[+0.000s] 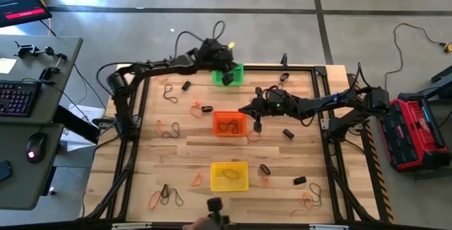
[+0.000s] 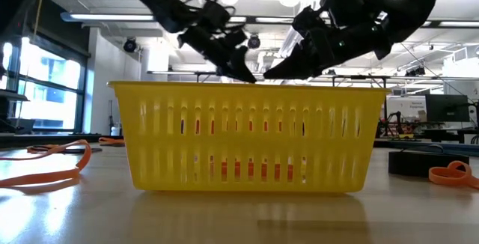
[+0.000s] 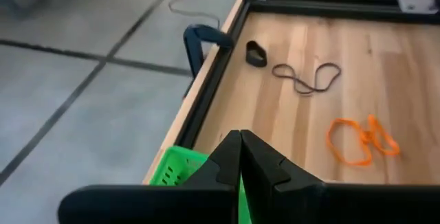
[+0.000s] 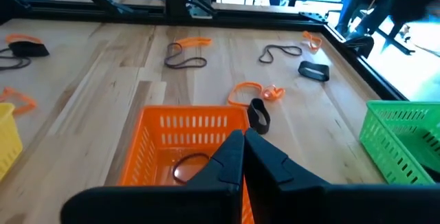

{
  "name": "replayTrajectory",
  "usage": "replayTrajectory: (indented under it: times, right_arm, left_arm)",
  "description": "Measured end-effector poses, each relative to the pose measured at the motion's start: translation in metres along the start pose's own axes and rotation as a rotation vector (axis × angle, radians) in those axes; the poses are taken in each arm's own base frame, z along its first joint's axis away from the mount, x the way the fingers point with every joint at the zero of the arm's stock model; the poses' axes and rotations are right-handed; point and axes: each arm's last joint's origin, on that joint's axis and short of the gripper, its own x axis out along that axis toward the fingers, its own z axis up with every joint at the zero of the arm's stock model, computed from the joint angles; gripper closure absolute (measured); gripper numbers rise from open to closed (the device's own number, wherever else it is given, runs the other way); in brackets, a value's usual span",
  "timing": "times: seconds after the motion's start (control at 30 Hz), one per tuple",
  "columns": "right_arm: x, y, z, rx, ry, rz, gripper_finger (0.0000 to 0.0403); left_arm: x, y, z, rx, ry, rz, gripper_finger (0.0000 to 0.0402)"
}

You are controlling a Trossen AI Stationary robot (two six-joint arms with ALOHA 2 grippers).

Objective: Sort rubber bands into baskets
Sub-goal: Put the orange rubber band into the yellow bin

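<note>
Left tool (image 1: 227, 77) clenched, nothing visibly held, over the green basket (image 1: 236, 71) at the worktop's (image 1: 176, 156) far edge. Right tool (image 1: 257, 125) clenched, just beside the orange basket (image 1: 229, 123), which holds a dark band (image 4: 189, 165). Yellow basket (image 1: 229, 176) nearer. Loose rubber bands (image 1: 168, 128) scattered around.

A light wooden slatted table (image 1: 183, 152) in a black metal frame (image 1: 321, 89) stands on grey concrete floor (image 1: 367, 18), with a grey side desk (image 1: 21, 159) carrying a black keyboard (image 1: 14, 97) and black mouse (image 1: 34, 145), and a red case (image 1: 417, 131) opposite.
</note>
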Motion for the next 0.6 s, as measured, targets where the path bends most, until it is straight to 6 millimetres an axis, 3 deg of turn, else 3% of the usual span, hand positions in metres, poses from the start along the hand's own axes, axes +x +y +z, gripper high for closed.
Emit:
replayTrajectory:
  times: [0.33, 0.6]
  right_arm:
    - [-0.001, -0.007, -0.01, 0.13, 0.095, -0.021, 0.0403]
    - [-0.003, -0.032, -0.01, 0.295, 0.324, -0.128, 0.0394]
  left_arm:
    - [-0.06, -0.034, -0.053, -0.023, -0.183, -0.043, 0.0401]
    - [-0.09, -0.057, -0.095, 0.026, -0.335, -0.094, 0.0401]
